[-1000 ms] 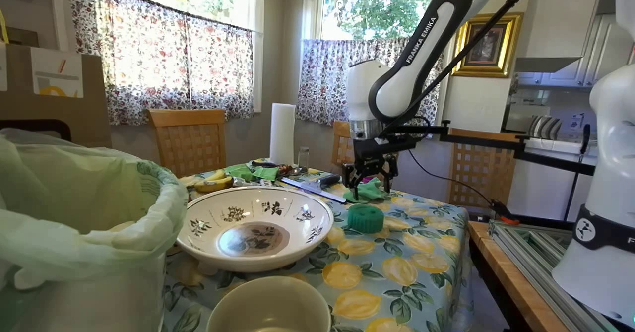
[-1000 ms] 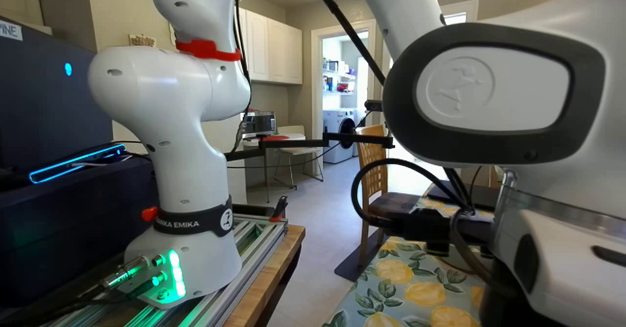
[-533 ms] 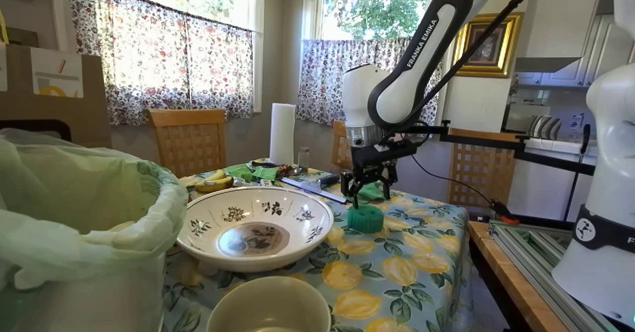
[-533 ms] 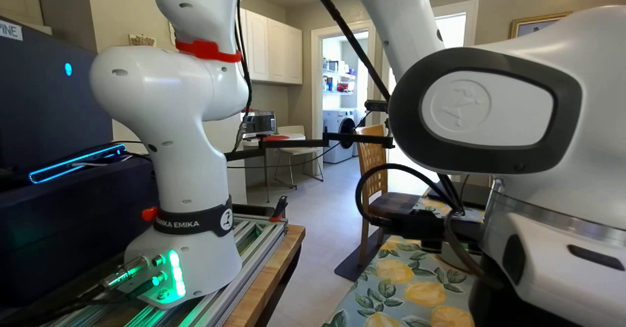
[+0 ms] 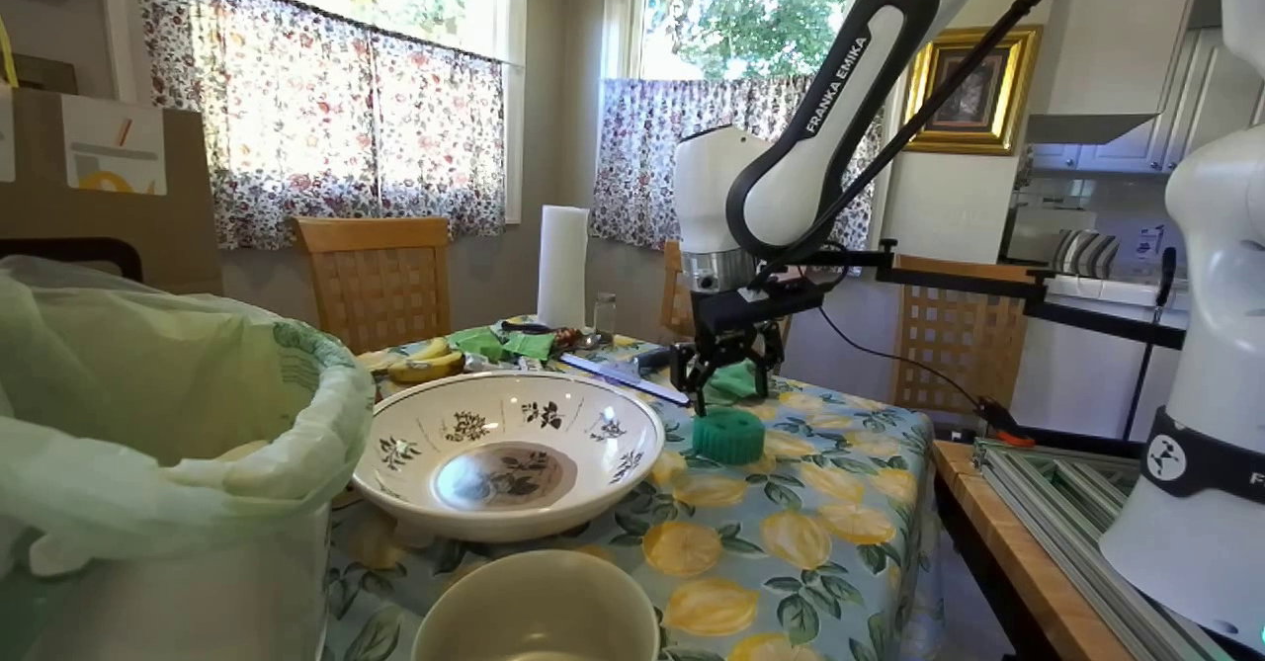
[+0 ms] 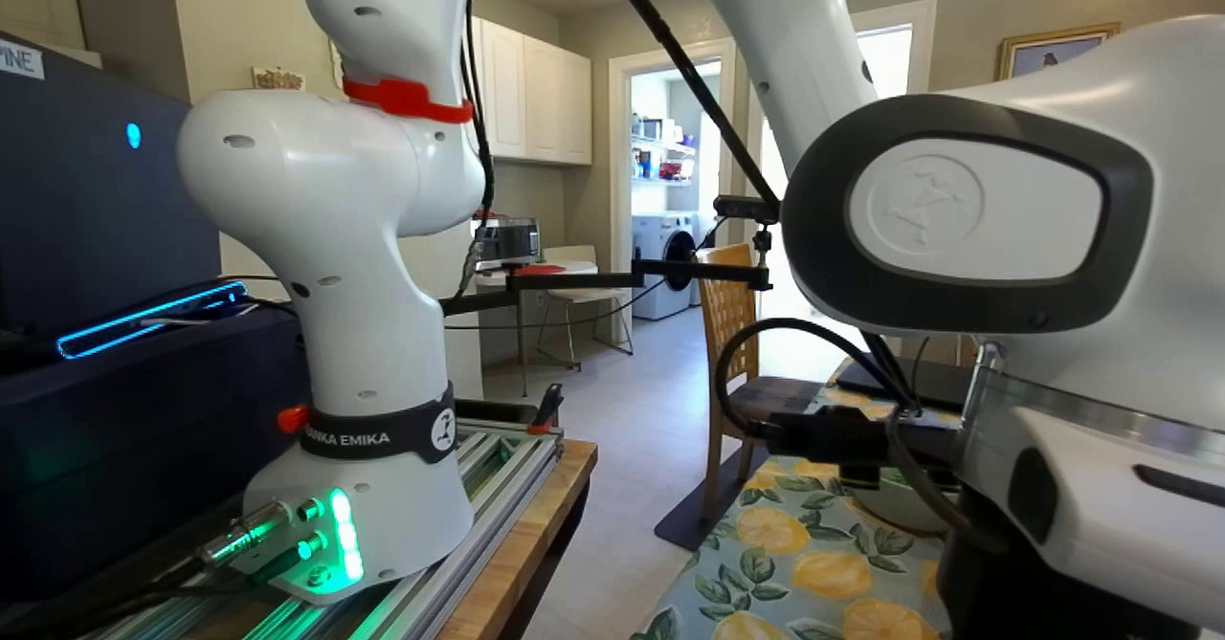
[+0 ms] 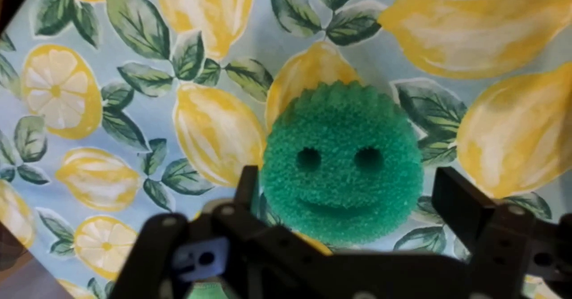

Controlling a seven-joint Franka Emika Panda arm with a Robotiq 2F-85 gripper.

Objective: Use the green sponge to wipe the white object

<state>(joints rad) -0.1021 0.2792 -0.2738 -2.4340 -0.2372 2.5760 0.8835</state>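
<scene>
While the black, jointed two-fingered gripper [image 5: 731, 398] hangs above a pale blue tablecloth [image 5: 840, 444] printed with yellow lemons and dark leaves, we see its fingers [image 7: 460, 196] standing wide apart, one to either side of the round green foam sponge [image 7: 342, 174] in the wrist view. The sponge lies just right of centre in that frame, and likewise in an exterior view, resting on the tablecloth. We make out a coarse, porous texture, a scalloped edge, two round holes like eyes and a curved slit like a smile. We cannot tell whether the finger at the frame's left touches it; printed leaves show between it and the finger at the right.

At the bottom centre of an exterior view we find a plain, cream-toned white bowl [image 5: 539, 602], round, with a smooth thick rim, cut by the frame's lower edge. Just above it spreads a wider, shallow, glossy white dish [image 5: 509, 434] patterned with dark sprigs. At the lower left, a thin, crinkled pale-green plastic liner [image 5: 148, 424] folds over a whitish bin [image 5: 227, 592]; an upright white paper roll [image 5: 563, 266] stands near the centre.

Along the black strip [image 5: 840, 86] of the white robot arm [image 5: 781, 192] we read FRANKA EMIKA. In an exterior view, ANKA EMIKA shows on the black band [image 6: 383, 420] round its base [image 6: 402, 516], and PINE on a pale label [image 6: 21, 58] at the upper left, on a dark case [image 6: 86, 181].
</scene>
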